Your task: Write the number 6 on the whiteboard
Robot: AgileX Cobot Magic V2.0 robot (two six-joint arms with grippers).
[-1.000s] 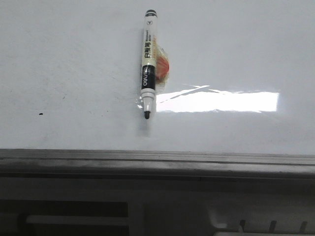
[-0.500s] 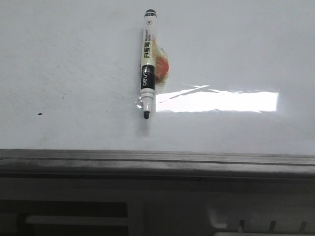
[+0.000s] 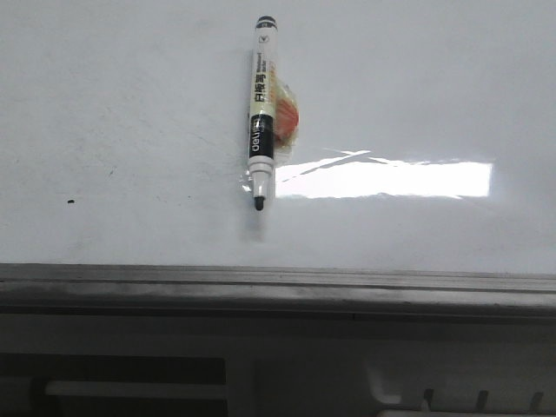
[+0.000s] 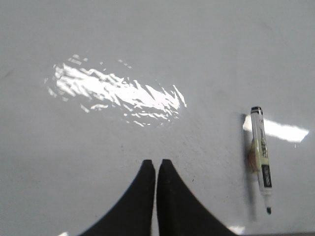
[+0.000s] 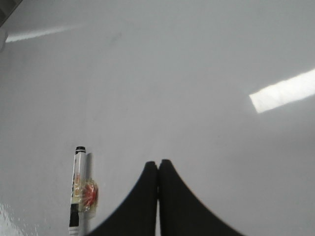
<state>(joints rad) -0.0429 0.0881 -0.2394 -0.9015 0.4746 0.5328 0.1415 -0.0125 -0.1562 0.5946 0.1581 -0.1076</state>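
Observation:
The whiteboard is a glossy white board with faint smudges; no number 6 shows on it in any view. A white and black marker lies on it uncapped, tip toward the near rail, with an orange-red piece taped to its side. The marker also shows in the left wrist view and in the right wrist view. My left gripper is shut and empty above the bare board, apart from the marker. My right gripper is shut and empty, apart from the marker. Neither gripper shows in the front view.
A grey metal rail runs along the board's near edge. A bright light reflection lies right of the marker's tip. A tiny black speck sits on the board at the left.

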